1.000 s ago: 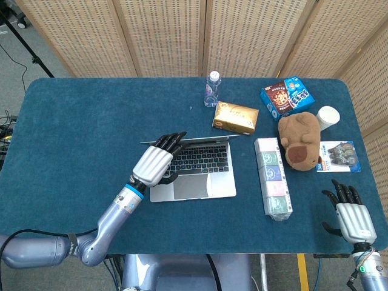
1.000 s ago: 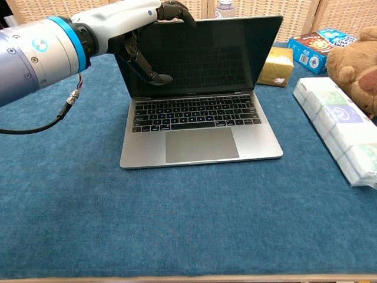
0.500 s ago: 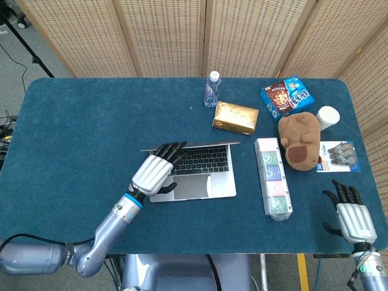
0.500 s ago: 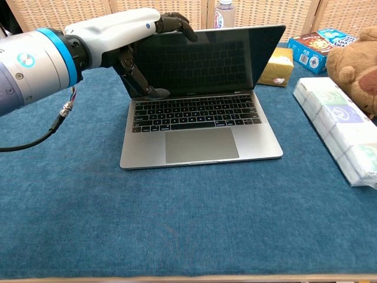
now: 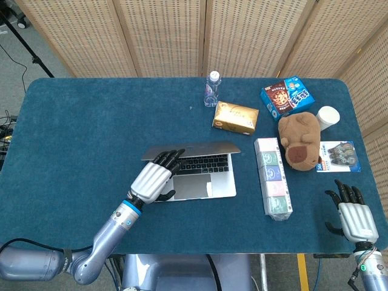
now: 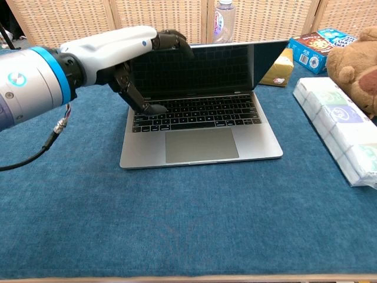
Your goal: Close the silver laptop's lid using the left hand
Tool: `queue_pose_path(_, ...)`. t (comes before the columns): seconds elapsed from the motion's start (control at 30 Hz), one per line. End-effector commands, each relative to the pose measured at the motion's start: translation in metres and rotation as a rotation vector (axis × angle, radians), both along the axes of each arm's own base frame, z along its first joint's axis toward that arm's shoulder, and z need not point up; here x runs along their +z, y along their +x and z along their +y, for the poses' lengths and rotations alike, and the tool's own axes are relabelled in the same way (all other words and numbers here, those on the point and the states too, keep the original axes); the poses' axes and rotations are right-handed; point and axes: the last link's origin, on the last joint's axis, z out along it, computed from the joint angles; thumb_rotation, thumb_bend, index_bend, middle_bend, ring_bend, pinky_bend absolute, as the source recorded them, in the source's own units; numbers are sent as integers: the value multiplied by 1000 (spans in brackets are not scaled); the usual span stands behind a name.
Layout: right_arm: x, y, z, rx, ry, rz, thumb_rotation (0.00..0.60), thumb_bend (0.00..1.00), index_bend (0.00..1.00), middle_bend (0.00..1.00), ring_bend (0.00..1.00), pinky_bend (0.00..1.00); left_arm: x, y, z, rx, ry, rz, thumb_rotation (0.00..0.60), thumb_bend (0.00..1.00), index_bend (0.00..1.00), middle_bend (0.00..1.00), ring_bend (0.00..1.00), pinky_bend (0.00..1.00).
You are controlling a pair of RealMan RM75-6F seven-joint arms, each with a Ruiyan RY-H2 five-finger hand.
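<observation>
The silver laptop (image 5: 200,174) (image 6: 200,144) sits mid-table with its lid (image 5: 189,150) (image 6: 206,68) tilted well forward over the keyboard. My left hand (image 5: 154,177) (image 6: 126,50) presses on the lid's top left edge, dark fingers (image 6: 172,40) hooked over the rim and thumb down in front of the screen near the keys. It holds nothing. My right hand (image 5: 352,217) hovers just above the table at the near right corner, fingers spread, empty.
A row of tissue packs (image 5: 271,177) (image 6: 341,127) lies right of the laptop. Behind it sit a yellow box (image 5: 235,117), a water bottle (image 5: 211,89), a blue snack box (image 5: 287,96), a brown plush toy (image 5: 299,139), a paper cup (image 5: 327,117) and a blister pack (image 5: 338,156).
My left hand has drawn back toward me and down, pulling the lid from near upright to a steep forward tilt. The right hand has not moved.
</observation>
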Motion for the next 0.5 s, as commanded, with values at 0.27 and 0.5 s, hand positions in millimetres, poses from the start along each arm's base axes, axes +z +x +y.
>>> queue_pose_path(0.27, 2, -3, -1, -13, -8, 13, 600, 240, 202, 0, 0, 0, -9, -5, -16, 12, -52, 2, 600, 254, 183, 0, 66, 111)
queue_pose_path(0.5, 2, -4, -1, -19, -9, 16, 600, 240, 202, 0, 0, 0, -13, -7, -26, 16, -82, -4, 600, 255, 183, 0, 66, 111)
